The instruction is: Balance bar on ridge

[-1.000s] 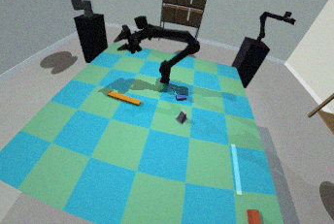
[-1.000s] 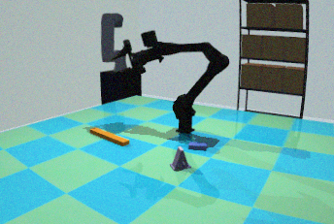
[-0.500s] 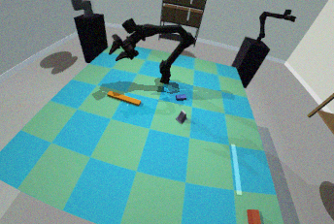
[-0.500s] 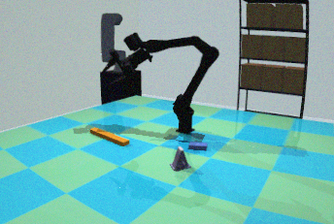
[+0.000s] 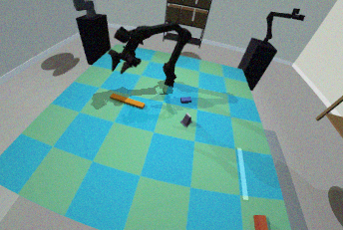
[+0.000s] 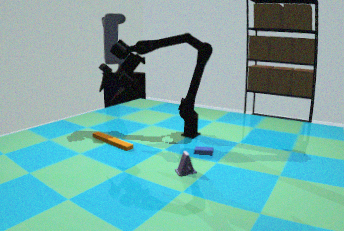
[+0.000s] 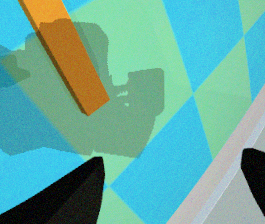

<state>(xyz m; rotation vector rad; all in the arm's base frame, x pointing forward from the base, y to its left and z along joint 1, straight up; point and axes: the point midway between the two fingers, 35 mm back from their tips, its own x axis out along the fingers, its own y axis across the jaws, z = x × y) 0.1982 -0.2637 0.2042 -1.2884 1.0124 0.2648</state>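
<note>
Pincer [image 5: 122, 61] is spread, nothing between the jaws, hanging in the air above the checkered bench [image 5: 150, 169]. Orange bar [image 5: 128, 101] lies flat on the bench, below and ahead of the pincer; wrist view shows its near end [image 7: 67, 53] straight ahead of the left fingertip. Ridge [image 6: 186, 163], a small purple wedge, stands well apart from the bar, near a small blue block [image 6: 203, 151].
</note>
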